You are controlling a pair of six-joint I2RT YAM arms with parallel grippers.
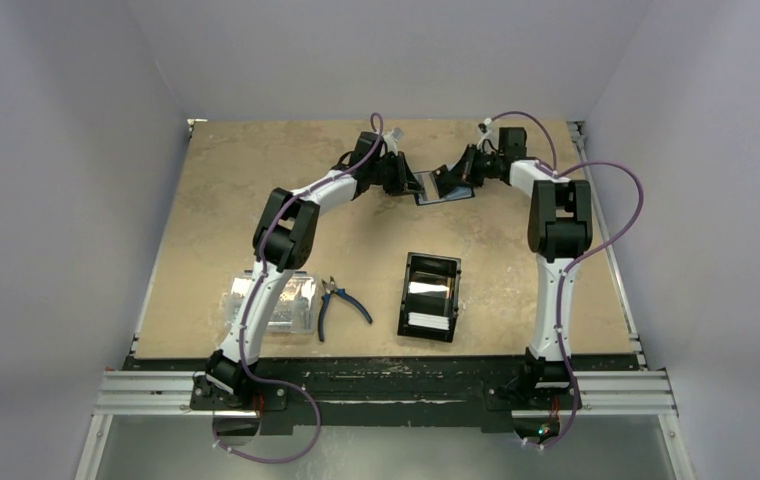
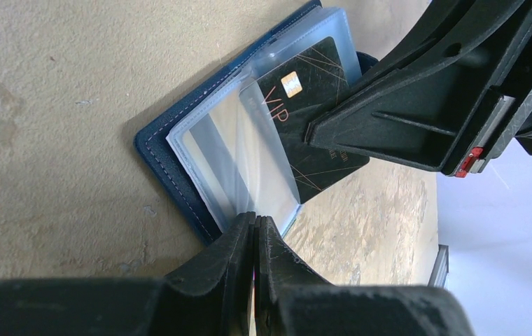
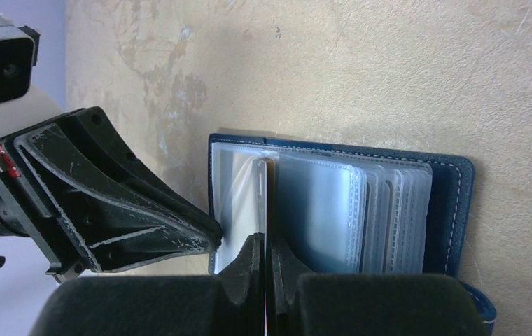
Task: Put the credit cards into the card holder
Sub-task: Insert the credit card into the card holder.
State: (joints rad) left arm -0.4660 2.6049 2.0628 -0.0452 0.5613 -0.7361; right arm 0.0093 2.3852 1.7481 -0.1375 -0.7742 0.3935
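Observation:
The navy card holder (image 1: 446,192) lies open at the far middle of the table, with its clear sleeves (image 2: 239,150) fanned up. My left gripper (image 2: 256,219) is shut on the left edge of one clear sleeve. My right gripper (image 3: 264,241) is shut on a thin card seen edge-on (image 3: 264,189). In the left wrist view this card is black with "VIP" on it (image 2: 312,77), lying partly inside a sleeve with my right gripper (image 2: 310,133) on its edge. More pale credit cards (image 1: 429,321) lie in the black tray.
The black open-topped tray (image 1: 403,296) stands at the near middle. A clear plastic box (image 1: 274,303) is at the near left, beside blue-handled pliers (image 1: 342,304). The two grippers (image 1: 403,182) (image 1: 456,178) nearly touch over the holder.

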